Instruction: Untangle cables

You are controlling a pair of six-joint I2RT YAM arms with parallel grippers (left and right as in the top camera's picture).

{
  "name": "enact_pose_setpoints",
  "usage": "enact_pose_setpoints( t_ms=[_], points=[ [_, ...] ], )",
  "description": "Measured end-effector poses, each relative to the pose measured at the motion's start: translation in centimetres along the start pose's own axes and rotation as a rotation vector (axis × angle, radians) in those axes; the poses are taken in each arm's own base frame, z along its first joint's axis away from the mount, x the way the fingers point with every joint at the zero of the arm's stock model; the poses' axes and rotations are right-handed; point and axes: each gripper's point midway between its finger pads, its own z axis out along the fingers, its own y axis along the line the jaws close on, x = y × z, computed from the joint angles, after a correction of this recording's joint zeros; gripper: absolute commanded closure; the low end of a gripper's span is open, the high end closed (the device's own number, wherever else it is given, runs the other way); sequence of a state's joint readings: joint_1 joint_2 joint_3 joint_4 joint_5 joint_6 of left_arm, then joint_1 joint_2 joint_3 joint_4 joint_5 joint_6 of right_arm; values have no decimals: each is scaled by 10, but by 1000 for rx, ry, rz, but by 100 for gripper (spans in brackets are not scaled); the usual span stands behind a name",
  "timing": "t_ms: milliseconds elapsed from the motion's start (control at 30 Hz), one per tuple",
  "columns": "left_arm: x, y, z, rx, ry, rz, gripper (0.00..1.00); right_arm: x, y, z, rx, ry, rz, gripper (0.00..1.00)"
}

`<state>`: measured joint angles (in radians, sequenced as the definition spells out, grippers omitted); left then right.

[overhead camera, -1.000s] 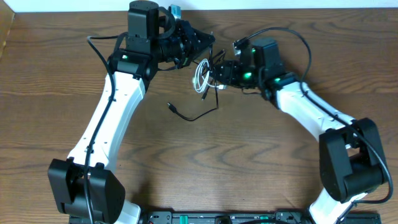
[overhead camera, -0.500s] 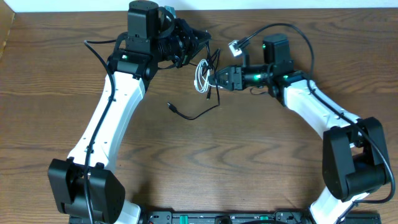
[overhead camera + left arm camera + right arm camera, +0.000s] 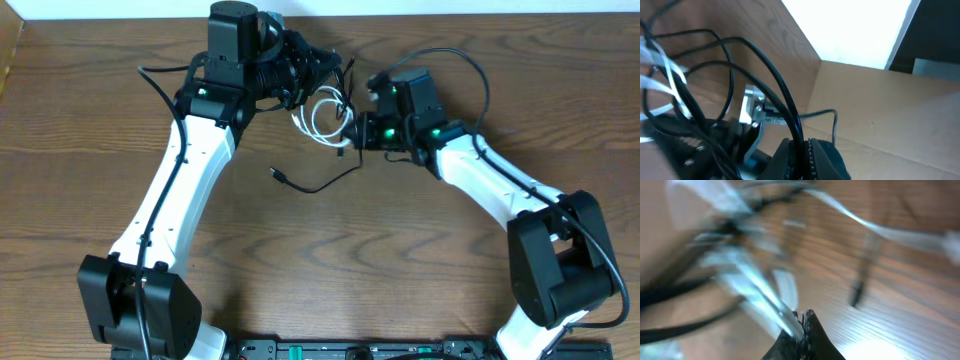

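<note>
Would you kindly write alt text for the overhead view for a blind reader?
Two white-and-black robot arms reach across a brown wooden table, the left gripper and right gripper meeting at a looped thin white cable tangled with a thin black cable, whose plugged free end trails on the wood.

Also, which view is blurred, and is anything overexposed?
Right wrist view: strong motion blur, the white cable is only streaks. Left wrist view: sharper, the black cable is clear, but the top is blown out white. Overhead view: sharp, evenly lit.
</note>
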<state>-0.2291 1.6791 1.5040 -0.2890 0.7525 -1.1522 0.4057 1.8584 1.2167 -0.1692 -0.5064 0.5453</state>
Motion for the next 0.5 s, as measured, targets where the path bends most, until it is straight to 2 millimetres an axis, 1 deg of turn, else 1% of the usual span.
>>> enact_pose_setpoints(
  t_ms=[33,67,100,167,200,267,367,433,500],
  points=[
    [-2,1,-1,-1,-4,16,92,1,-13,-3,48,3,26,99],
    [-4,1,-2,-1,-9,35,93,2,-33,-8,112,9,65,99],
    [-8,3,-5,-5,-16,65,93,1,-46,-13,155,8,94,99],
    [-16,11,-11,-26,-29,93,93,2,-84,-29,275,10,169,99],
    [-19,16,-14,-41,-34,104,93,5,-101,-38,329,20,206,99],
    [-24,28,-21,-75,-35,117,93,11,-126,-53,411,38,261,99],
    [-30,38,-27,-103,-39,144,92,17,-152,-71,499,54,301,99],
    [-37,43,-35,-116,-53,164,93,23,-172,-87,575,67,330,99],
    [-43,52,-43,-143,-62,178,93,26,-193,-104,648,70,357,99]
  ],
)
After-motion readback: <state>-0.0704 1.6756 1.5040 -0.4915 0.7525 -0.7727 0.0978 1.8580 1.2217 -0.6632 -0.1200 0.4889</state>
